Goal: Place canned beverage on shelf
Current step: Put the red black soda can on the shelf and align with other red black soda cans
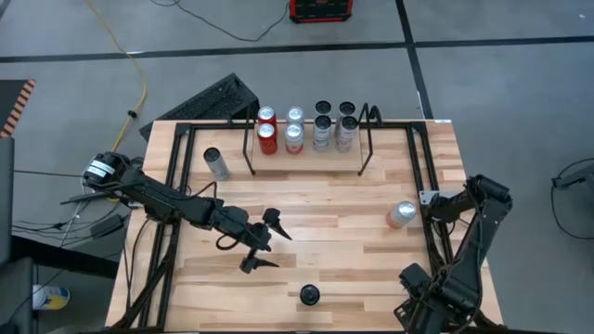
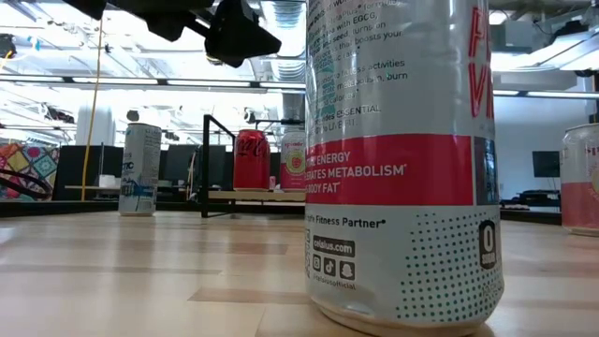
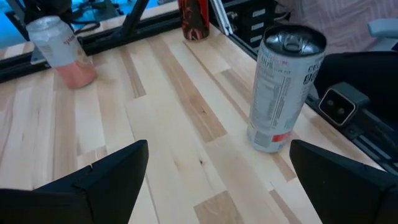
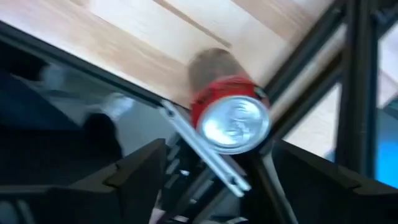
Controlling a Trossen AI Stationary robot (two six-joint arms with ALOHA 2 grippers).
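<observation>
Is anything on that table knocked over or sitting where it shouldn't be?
Nothing is spilled or tipped. Eight cans stand on the shelf, while four are loose on the table: a silver can, a pink-banded can, a red can, and a dark-topped can at the front edge.

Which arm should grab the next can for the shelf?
Left. Left gripper is open at mid-table, and its wrist view shows the silver can upright just ahead. The right gripper sits at the table's right edge by the red-and-silver can.

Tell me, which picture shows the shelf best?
The high view: the whole shelf shows from above, with cans standing in it. The low view shows only one end, far off beside a big can. The wrist views show little or none of it.
</observation>
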